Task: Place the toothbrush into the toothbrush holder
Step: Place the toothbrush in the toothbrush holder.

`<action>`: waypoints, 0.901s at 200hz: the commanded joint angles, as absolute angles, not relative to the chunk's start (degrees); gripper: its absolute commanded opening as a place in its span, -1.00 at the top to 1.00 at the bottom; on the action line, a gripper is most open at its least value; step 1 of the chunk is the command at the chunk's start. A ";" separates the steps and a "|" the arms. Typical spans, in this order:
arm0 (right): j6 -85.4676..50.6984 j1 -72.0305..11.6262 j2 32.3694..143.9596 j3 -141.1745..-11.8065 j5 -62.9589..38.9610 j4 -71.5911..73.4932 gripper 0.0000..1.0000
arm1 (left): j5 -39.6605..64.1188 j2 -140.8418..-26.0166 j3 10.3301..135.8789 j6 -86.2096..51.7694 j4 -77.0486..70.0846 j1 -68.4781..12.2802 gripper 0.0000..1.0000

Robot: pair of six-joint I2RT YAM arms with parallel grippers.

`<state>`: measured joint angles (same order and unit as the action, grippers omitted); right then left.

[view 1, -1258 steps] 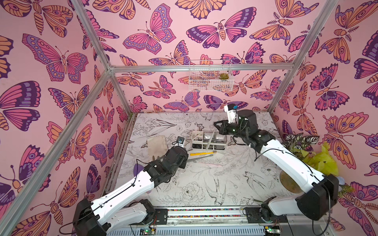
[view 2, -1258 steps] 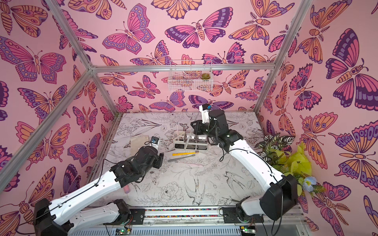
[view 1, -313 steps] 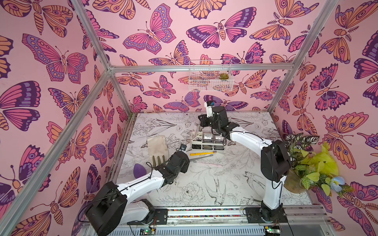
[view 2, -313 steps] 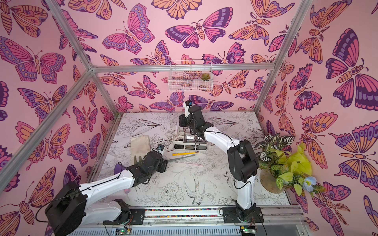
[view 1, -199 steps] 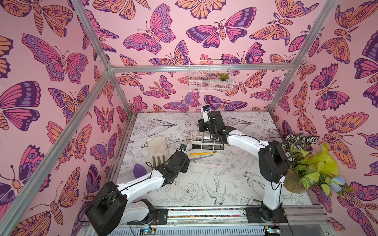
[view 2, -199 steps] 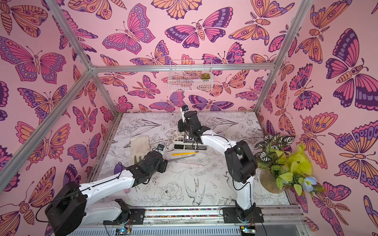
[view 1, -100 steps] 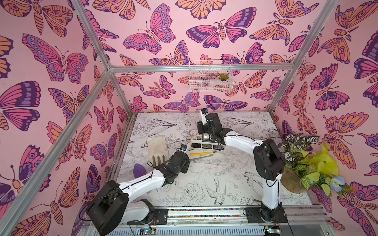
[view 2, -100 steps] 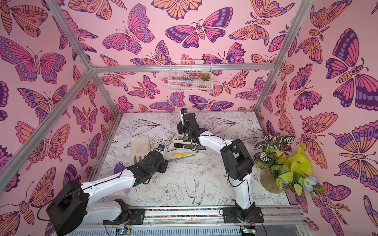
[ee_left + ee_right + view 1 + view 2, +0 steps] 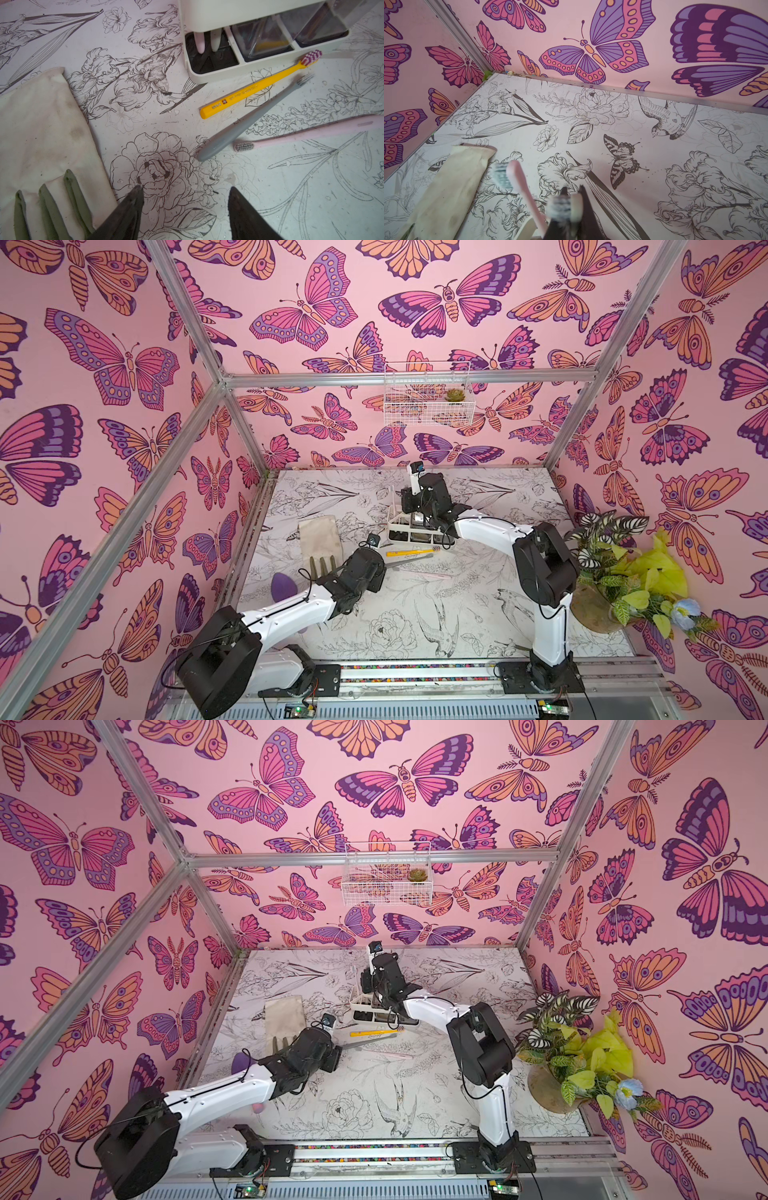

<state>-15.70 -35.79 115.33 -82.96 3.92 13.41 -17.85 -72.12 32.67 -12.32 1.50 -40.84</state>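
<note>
The white toothbrush holder [image 9: 415, 536] [image 9: 376, 1018] [image 9: 207, 16] stands at mid-table. Two toothbrushes stand in its slot section: a pink one [image 9: 521, 182] and a cream toothbrush [image 9: 576, 204]. My right gripper [image 9: 573, 189] [image 9: 410, 517] reaches down over the slot section and is shut on the cream toothbrush just below its bristles. In front of the holder lie a yellow toothbrush [image 9: 253, 89] [image 9: 411, 551], a grey one [image 9: 249, 122] and a pink one [image 9: 311, 133]. My left gripper [image 9: 185, 188] [image 9: 384, 568] hovers open and empty, short of the grey handle's end.
A cream glove with green fingertips [image 9: 320, 537] [image 9: 41, 135] lies left of the holder, and a purple egg-shaped sponge [image 9: 282, 587] sits nearer the left wall. A potted plant [image 9: 615, 572] stands at the right wall. A white wire basket [image 9: 428, 400] hangs on the back wall.
My right gripper has shifted slightly left and down over the holder's slot end, still shut on the cream toothbrush. The left arm has not moved.
</note>
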 commanded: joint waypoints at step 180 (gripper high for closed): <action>-20.29 -36.12 90.63 -60.45 19.08 13.41 0.06 | -5.99 -78.84 36.48 -11.07 1.17 -40.42 -0.35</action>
<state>-16.84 -35.79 96.82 -65.10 12.49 18.83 -12.53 -77.30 34.33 -12.23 1.39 -40.80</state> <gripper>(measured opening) 0.468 0.673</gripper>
